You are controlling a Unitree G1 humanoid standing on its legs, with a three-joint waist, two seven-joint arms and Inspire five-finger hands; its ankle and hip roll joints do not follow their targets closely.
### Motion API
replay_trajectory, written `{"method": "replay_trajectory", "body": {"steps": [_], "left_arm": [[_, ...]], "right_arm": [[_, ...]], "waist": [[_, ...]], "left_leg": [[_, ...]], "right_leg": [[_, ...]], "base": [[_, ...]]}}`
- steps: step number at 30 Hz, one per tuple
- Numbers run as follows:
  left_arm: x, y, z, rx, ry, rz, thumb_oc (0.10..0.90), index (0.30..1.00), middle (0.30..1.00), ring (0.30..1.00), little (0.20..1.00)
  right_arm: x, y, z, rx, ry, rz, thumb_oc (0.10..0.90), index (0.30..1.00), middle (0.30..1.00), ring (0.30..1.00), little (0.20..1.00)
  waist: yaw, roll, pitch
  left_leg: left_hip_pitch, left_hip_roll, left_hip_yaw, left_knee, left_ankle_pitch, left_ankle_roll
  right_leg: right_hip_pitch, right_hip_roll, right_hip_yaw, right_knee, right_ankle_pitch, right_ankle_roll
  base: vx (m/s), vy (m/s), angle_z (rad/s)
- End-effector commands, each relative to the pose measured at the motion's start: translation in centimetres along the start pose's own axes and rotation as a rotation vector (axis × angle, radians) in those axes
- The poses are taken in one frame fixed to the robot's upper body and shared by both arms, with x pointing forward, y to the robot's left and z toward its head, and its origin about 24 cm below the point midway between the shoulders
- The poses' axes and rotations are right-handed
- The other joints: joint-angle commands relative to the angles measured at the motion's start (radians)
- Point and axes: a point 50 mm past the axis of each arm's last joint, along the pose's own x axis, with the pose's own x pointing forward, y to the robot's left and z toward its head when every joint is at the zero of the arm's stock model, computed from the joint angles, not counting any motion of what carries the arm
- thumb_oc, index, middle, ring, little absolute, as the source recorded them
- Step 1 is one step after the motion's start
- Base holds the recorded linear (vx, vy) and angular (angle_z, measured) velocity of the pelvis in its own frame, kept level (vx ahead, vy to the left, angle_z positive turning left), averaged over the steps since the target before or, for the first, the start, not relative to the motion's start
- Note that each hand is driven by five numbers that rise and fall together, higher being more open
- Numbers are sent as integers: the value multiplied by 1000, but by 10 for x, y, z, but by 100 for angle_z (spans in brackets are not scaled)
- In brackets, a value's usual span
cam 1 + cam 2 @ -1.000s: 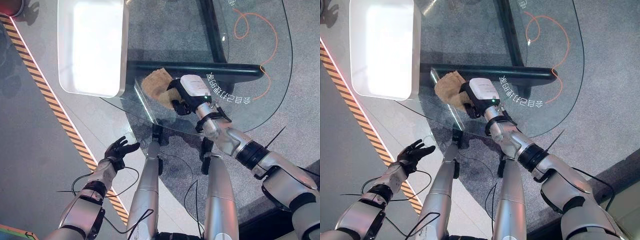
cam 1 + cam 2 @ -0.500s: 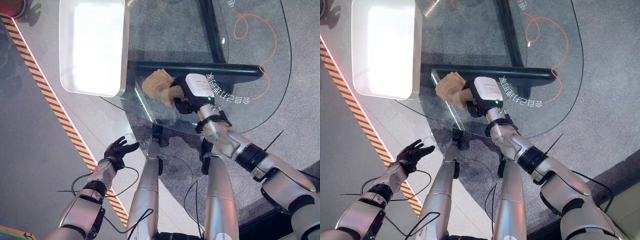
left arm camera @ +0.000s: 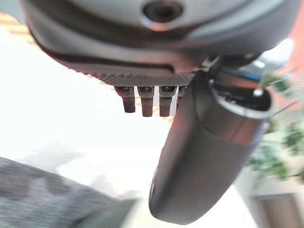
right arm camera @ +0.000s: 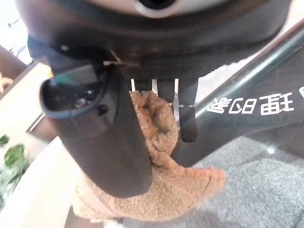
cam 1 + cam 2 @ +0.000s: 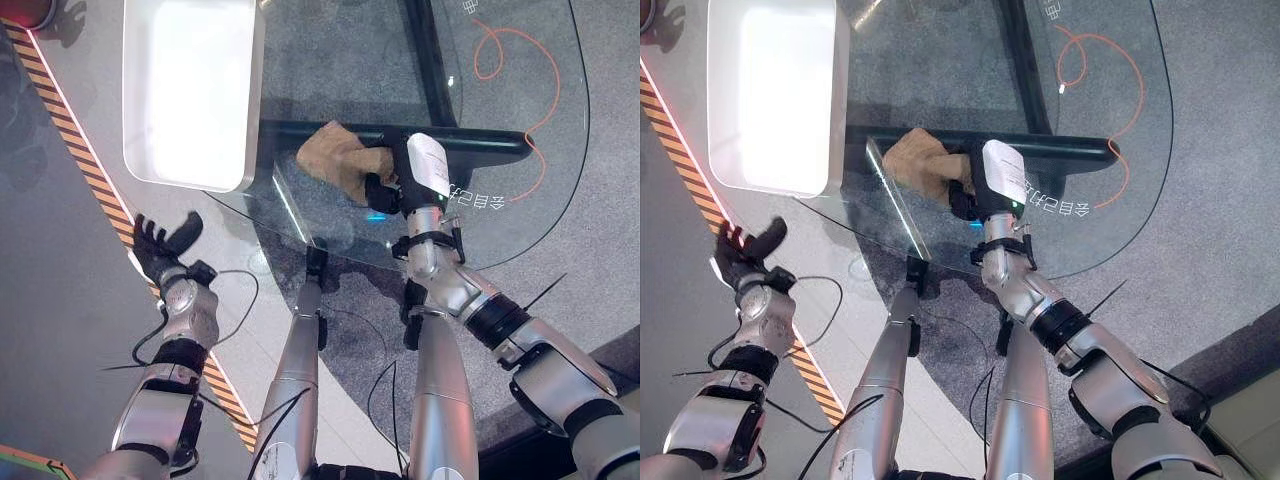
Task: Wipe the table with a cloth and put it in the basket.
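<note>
A tan fuzzy cloth (image 5: 335, 155) lies bunched on the glass table (image 5: 500, 110), over the black bar of its frame. My right hand (image 5: 395, 188) stands on edge just right of the cloth. In the right wrist view its thumb (image 4: 118, 142) and fingers (image 4: 187, 123) pinch a fold of the cloth (image 4: 180, 190). The white basket (image 5: 250, 110), a long rectangular tub, sits at the table's far left corner. My left hand (image 5: 160, 245) is raised off the table at the left over the floor, with straight fingers and nothing in it.
The black frame bar (image 5: 480, 143) runs under the glass to the right of the cloth. White lettering (image 5: 478, 198) is printed on the glass near my right wrist. An orange printed line curls on the glass at the right. Yellow-black tape (image 5: 90, 170) marks the floor at left.
My right hand has pushed the cloth a little farther away and to the right, and has turned onto its edge. My left hand has swung up and to the left.
</note>
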Motion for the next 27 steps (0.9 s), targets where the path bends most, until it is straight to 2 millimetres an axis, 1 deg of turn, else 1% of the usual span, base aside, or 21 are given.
{"method": "replay_trajectory", "body": {"steps": [1, 2, 3, 4, 7, 9, 12, 15, 19, 24, 25, 27], "left_arm": [[17, 12, 54, -161, -232, 118, 800, 900, 900, 900, 900], [15, 6, 61, -189, -260, 97, 800, 900, 900, 900, 900], [15, 5, 62, -196, -266, 92, 800, 900, 900, 900, 900], [10, -4, 70, -244, -295, 63, 800, 900, 900, 900, 900], [3, -13, 78, -326, -329, 10, 800, 900, 900, 900, 900], [-10, -30, 84, -390, -371, -104, 800, 900, 900, 900, 900], [-31, -51, 86, -419, -398, -238, 800, 900, 900, 900, 900], [-48, -67, 87, -452, -388, -401, 800, 900, 900, 900, 900], [-63, -76, 86, -480, -355, -553, 800, 900, 900, 900, 900], [-75, -85, 84, -520, -293, -683, 800, 900, 900, 900, 900], [-80, -87, 83, -529, -263, -734, 800, 900, 900, 900, 900], [-83, -91, 80, -535, -226, -787, 800, 900, 900, 900, 900]], "right_arm": [[11, -36, 57, 225, -214, -250, 100, 300, 300, 300, 200], [10, -41, 59, 242, -230, -269, 100, 300, 300, 300, 200], [10, -42, 60, 246, -233, -274, 100, 300, 300, 300, 200], [9, -48, 64, 267, -253, -296, 100, 300, 300, 300, 200], [7, -56, 68, 298, -290, -323, 100, 300, 300, 300, 200], [4, -63, 74, 332, -328, -348, 100, 300, 300, 300, 200], [1, -71, 79, 359, -361, -368, 100, 300, 300, 300, 200], [-4, -78, 84, 385, -401, -387, 100, 300, 300, 300, 200], [-9, -85, 87, 411, -445, -401, 100, 300, 300, 300, 200], [-14, -91, 89, 437, -480, -410, 100, 300, 300, 300, 200], [-17, -93, 90, 447, -494, -414, 100, 300, 300, 300, 200], [-19, -94, 90, 454, -504, -418, 100, 300, 300, 300, 200]], "waist": [[-11, -11, -18], [-13, -10, -18], [-13, -10, -18], [-16, -11, -18], [-19, -11, -18], [-23, -12, -18], [-25, -14, -18], [-28, -15, -18], [-33, -15, -18], [-42, -15, -18], [-45, -16, -18], [-47, -16, -18]], "left_leg": [[5, -112, 78, 119, -151, 119], [3, -112, 78, 120, -153, 120], [2, -113, 78, 120, -153, 120], [1, -113, 78, 119, -155, 121], [-5, -113, 79, 121, -157, 121], [-9, -113, 80, 122, -160, 121], [-9, -115, 81, 121, -163, 122], [-10, -117, 82, 119, -165, 124], [-8, -118, 86, 114, -165, 128], [-4, -118, 90, 117, -169, 129], [-1, -117, 93, 117, -169, 129], [2, -118, 94, 116, -169, 130]], "right_leg": [[32, 60, -66, -237, 153, -9], [27, 61, -63, -234, 151, -9], [27, 61, -62, -233, 151, -9], [25, 62, -60, -232, 149, -8], [20, 65, -56, -231, 147, -7], [16, 67, -51, -231, 146, -5], [16, 70, -50, -233, 148, -2], [16, 71, -49, -239, 151, 3], [18, 73, -47, -249, 158, 6], [22, 72, -43, -254, 164, 10], [26, 72, -42, -260, 166, 11], [30, 73, -40, -264, 168, 11]], "base": [[0, 0, 0], [0, 0, 0], [0, 0, 0], [0, 0, 0], [0, 0, 0], [0, 0, 0], [0, 0, 0], [0, 0, 0], [0, 0, 0], [0, 0, 0], [0, 0, 0], [0, 0, 0]]}}
